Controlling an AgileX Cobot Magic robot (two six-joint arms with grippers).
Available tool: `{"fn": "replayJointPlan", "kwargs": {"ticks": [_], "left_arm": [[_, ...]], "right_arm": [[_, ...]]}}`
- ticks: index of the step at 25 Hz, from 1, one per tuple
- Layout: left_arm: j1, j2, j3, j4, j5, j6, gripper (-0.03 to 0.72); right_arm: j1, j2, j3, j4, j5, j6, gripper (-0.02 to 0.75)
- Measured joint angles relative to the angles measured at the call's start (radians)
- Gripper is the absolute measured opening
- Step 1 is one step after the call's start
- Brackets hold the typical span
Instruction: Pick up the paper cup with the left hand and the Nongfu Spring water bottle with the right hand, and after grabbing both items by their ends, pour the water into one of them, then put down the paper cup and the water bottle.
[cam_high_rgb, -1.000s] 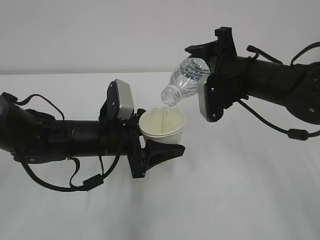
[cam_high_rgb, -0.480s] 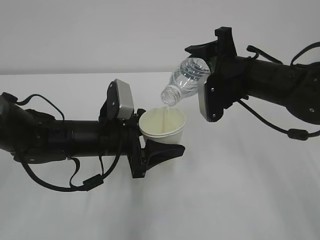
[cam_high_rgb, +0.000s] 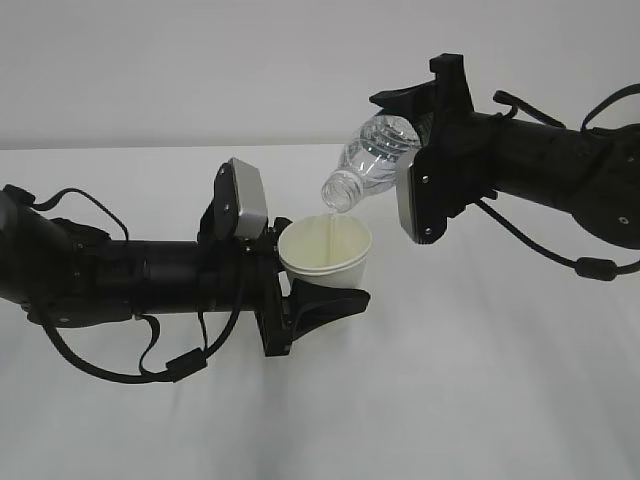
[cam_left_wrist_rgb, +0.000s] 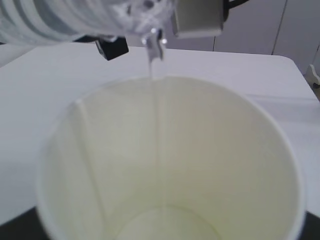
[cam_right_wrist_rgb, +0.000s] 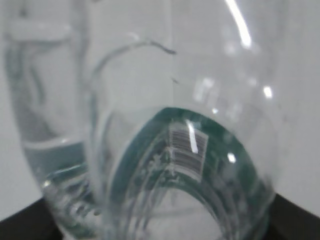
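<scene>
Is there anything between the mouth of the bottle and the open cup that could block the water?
Nothing visible blocks it. The Nongfu Spring water bottle is tilted mouth-down just above the paper cup, and a thin stream of water falls straight into the open cup through clear air.

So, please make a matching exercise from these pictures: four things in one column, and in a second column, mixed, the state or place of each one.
Things:
1. paper cup
2. water bottle
3. water
4. table

States or places:
A. tilted, with its open mouth pointing down to the left
B. white, lying below both arms
C. upright, held off the table by the left arm
D. falling in a thin stream into the cup

Pairs: 1-C, 2-A, 3-D, 4-B
</scene>
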Motion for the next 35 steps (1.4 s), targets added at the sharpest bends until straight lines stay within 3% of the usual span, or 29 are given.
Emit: {"fn": "replayJointPlan", "kwargs": {"ticks": [35], "left_arm": [[0.000,0.000,0.000,0.000,0.000,0.000,0.492]], "right_arm": [[0.000,0.000,0.000,0.000,-0.005,0.000,0.490]]}}
